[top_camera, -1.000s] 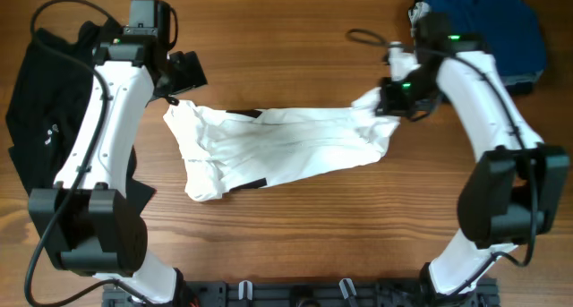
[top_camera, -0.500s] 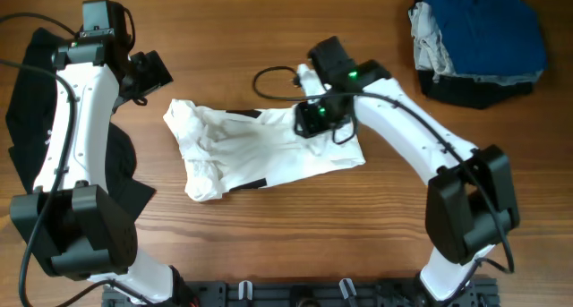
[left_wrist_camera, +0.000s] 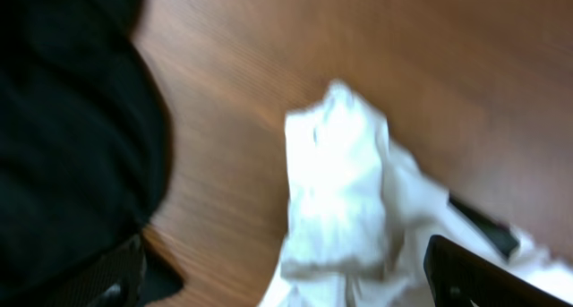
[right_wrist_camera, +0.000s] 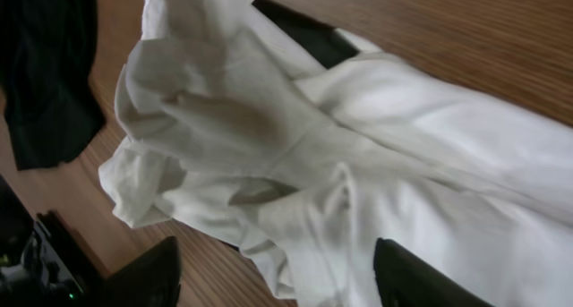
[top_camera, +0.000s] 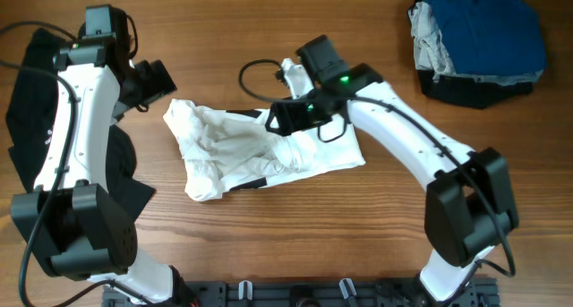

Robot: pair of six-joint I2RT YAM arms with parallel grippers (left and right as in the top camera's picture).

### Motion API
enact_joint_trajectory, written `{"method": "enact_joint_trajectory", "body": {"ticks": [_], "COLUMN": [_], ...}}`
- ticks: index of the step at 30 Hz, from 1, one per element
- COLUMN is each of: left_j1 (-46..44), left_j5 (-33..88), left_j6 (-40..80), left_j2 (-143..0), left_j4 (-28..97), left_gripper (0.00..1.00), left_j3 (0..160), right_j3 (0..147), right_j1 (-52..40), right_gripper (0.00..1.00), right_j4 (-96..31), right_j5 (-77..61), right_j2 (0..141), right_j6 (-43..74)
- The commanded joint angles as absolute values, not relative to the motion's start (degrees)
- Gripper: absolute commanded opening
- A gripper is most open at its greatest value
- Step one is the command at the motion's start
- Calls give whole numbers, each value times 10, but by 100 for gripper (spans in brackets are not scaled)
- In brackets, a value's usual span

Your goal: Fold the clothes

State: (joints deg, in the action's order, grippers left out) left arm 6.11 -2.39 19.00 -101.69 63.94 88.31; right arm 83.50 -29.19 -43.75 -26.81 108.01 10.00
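The left fingers (left_wrist_camera: 474,276) are spread wide and hold nothing. The white shirt (left_wrist_camera: 340,191) lies crumpled on the tabletop (left_wrist_camera: 269,56) just ahead of them, with black cloth (left_wrist_camera: 63,119) to their left. The right fingers (right_wrist_camera: 407,276) are also spread, just above the shirt's bunched folds, pinching nothing.

The left arm (top_camera: 76,119) stood along the left side of the surface, bent at the elbow. The left claw (top_camera: 159,77) was turned inward toward the middle, its fingers (left_wrist_camera: 488,276) spread wide apart. The right arm (top_camera: 403,137) stretched diagonally from its base to the centre. The right claw (top_camera: 279,117) pointed left and downward, its fingers (right_wrist_camera: 148,273) parted wide.
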Motion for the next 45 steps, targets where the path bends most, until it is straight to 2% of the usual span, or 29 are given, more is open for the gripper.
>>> {"method": "enact_joint_trajectory", "body": {"ticks": [1, 4, 9, 24, 26, 30, 33, 36, 37, 38, 39, 40, 42, 44, 45], "left_j1": [61, 61, 61, 61, 60, 51, 36, 13, 7, -1, -5, -5, 5, 20, 28], "left_j5": [95, 128, 166, 236, 236, 236, 233, 177, 158, 128, 108, 98, 97, 96, 93], "left_j6": [117, 89, 60, 60, 64, 72, 89, 140, 154, 176, 192, 206, 217, 216, 214], "left_j2": [-1022, -1022, -1022, -1022, -1022, -1022, -1022, -1022, -1022, -1022, -1022, -1020, -1010, -996, -988], "left_j4": [641, 625, 575, 353, 338, 328, 325, 323, 323, 323, 323, 323, 332, 358, 376], "left_gripper": [100, 100, 100, 99, 89, 56, 41, 31, 22, 8, 4, 4, 4, 4, 4], "left_j3": [827, 781, 697, 476, 464, 457, 457, 457, 457, 457, 457, 459, 472, 499, 516], "right_j3": [860, 860, 859, 859, 858, 858, 858, 858, 858, 857, 855, 849, 836, 822, 814], "right_j1": [-229, -189, -147, -144, -144, -144, -144, -144, -144, -144, -144, -144, -144, -144, -144], "right_gripper": [94, 98, 98, 99, 100, 99, 99, 98, 98, 96, 95, 91, 64, 28, 16], "right_j4": [-459, -480, -507, -507, -507, -507, -509, -511, -513, -517, -519, -519, -520, -519, -517], "right_j5": [-284, -284, -283, -266, -266, -243, -232, -231, -230, -225, -222, -220, -221, -223, -231], "right_j2": [1024, 1010, 1010, 1010, 1010, 1010, 1010, 1010, 1010, 1010, 1010, 1010, 1013, 1017, 1018], "right_j6": [67, 48, 26, 15, 16, 30, 36, 36, 36, 36, 36, 36, 37, 47, 47]}}
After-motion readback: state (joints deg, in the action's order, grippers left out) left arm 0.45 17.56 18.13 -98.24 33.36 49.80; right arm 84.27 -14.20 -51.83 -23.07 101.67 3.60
